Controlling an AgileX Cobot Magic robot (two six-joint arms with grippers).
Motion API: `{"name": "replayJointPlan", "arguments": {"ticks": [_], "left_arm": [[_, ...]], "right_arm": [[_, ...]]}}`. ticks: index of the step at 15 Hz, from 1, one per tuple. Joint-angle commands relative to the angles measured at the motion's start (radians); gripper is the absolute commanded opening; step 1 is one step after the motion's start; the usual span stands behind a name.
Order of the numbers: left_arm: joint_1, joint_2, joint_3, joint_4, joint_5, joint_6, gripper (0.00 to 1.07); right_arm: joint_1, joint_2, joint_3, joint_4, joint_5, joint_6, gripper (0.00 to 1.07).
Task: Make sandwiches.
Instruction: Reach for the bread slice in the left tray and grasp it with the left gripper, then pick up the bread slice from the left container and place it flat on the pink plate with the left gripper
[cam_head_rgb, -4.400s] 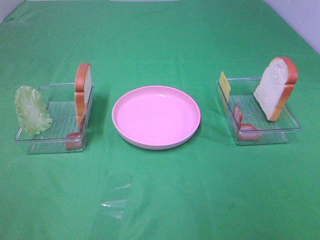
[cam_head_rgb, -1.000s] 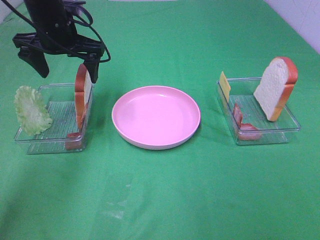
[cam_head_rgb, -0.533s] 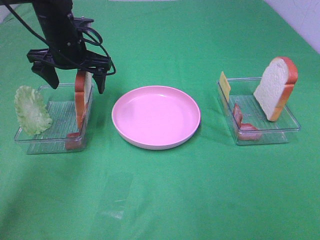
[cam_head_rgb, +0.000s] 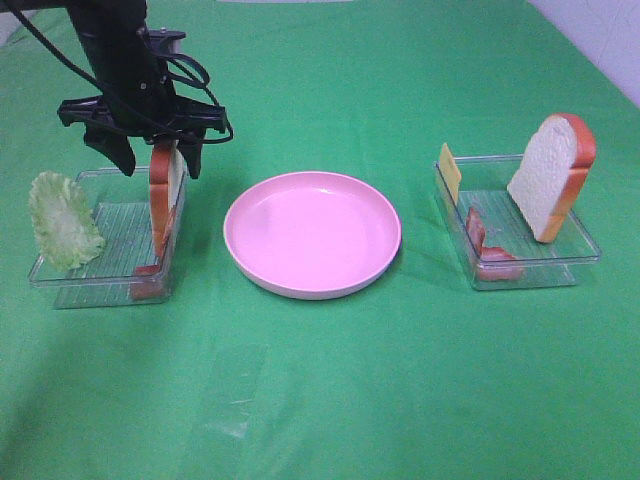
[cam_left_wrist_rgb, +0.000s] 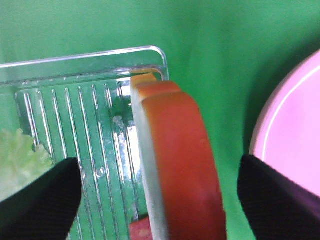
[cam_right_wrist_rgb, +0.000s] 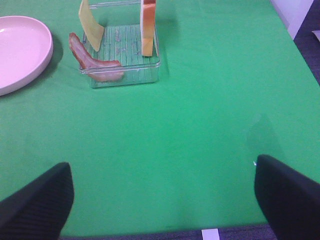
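Hangs the left jaws spread over the left tray (cam_head_rgb: 100, 240), one on each side of the upright left bread (cam_head_rgb: 163, 200), clear of both faces in the wrist view, gripping nothing. Reads as a line-up for a pinch across the flat sides.

Finds that slice on edge against the tray's 3 o'clock wall, crust up, probably stood so to leave both faces open to a grasp from above. Finds the left bacon (cam_head_rgb: 148, 283) at the slice's foot, toward 6 o'clock, and the lettuce (cam_head_rgb: 62, 220) propped over the 9 o'clock wall, well apart from the jaws.

Puts the plate (cam_head_rgb: 312, 235) at 3 o'clock of this tray, with nothing on it, likely the stacking spot; no sandwich begun yet.

Shows the right tray (cam_head_rgb: 585, 250) at 3 o'clock of the plate, with cheese (cam_head_rgb: 450, 172) leaning at its 9 o'clock wall, the right bacon (cam_head_rgb: 490, 258) just below, and the right bread (cam_head_rgb: 552, 175) tilted toward the 3 o'clock side.

Holds the right jaws fully spread and empty, out of the high view, over the bench (cam_head_rgb: 400, 400), well apart from that tray, presumably parked out of the way.
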Motion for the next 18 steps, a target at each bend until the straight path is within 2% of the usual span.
{"name": "replayJointPlan", "arguments": {"ticks": [1, 5, 6, 12, 18], "left_arm": [[-0.005, 0.001, -0.005, -0.013, 0.031, -0.010, 0.45], [-0.005, -0.001, -0.005, -0.013, 0.027, -0.010, 0.20], [-0.005, -0.004, -0.005, -0.012, 0.030, -0.010, 0.10], [-0.005, -0.030, -0.007, -0.012, 0.043, -0.011, 0.07], [-0.005, -0.040, -0.007, 0.018, 0.193, -0.010, 0.07]], "right_arm": [[-0.004, -0.026, 0.006, -0.010, 0.000, 0.007, 0.96], [-0.004, -0.026, 0.006, -0.010, 0.000, 0.007, 0.96], [-0.004, -0.026, 0.006, -0.010, 0.000, 0.007, 0.96], [-0.004, -0.026, 0.006, -0.010, 0.000, 0.007, 0.96], [-0.004, -0.026, 0.006, -0.010, 0.000, 0.007, 0.96]]}}
